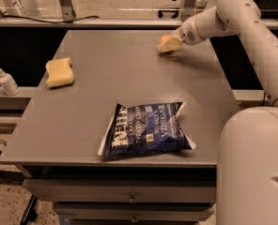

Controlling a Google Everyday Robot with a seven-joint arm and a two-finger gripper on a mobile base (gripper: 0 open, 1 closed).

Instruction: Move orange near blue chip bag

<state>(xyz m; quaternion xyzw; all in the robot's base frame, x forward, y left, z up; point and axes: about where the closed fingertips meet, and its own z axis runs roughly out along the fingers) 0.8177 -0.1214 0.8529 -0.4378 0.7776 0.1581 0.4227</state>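
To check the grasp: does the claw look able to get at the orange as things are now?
Probably yes. The claw is right at the orange toward the table's far edge, with nothing between them; the blue chip bag and yellow sponge lie well away.

The robot's pale arm (251, 36) rises from its rounded base (251, 163) in the right foreground, bends at the elbow and stretches away, its gripper (168, 43) low at the far end, wrist angled downward.
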